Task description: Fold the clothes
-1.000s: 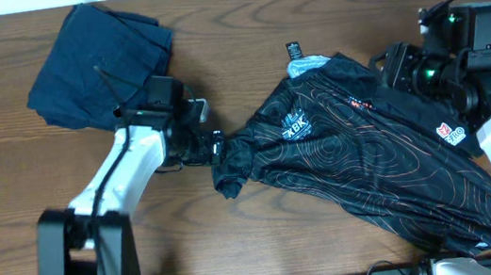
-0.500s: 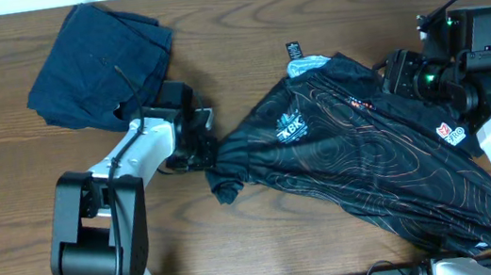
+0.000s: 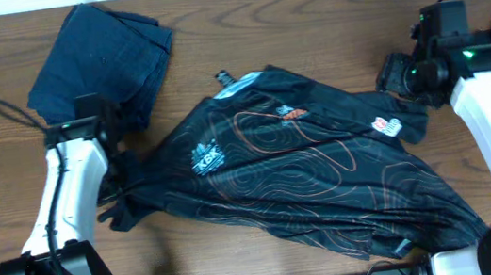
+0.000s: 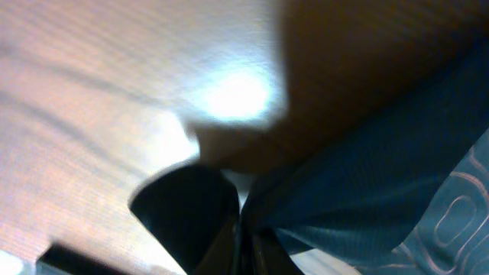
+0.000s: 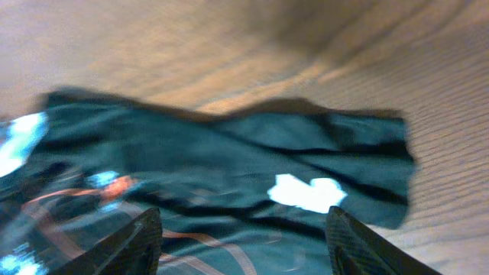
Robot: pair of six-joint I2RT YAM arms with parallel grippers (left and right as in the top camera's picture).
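Overhead: left pincer (image 3: 125, 184) clamped on jersey (image 3: 308, 177); right pincer (image 5: 243, 233) apart over sleeve.

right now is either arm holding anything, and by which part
Left gripper: jaws shut on the black jersey, at its bunched left end. Right gripper: jaws open, holding nothing.

White left arm (image 3: 68, 194) is sitting bent, black left gripper (image 4: 243, 233) at its tip pinching black jersey cloth (image 4: 367, 183). White right arm (image 3: 485, 115) is hanging with black right gripper (image 5: 244, 248) fingers spread apart.
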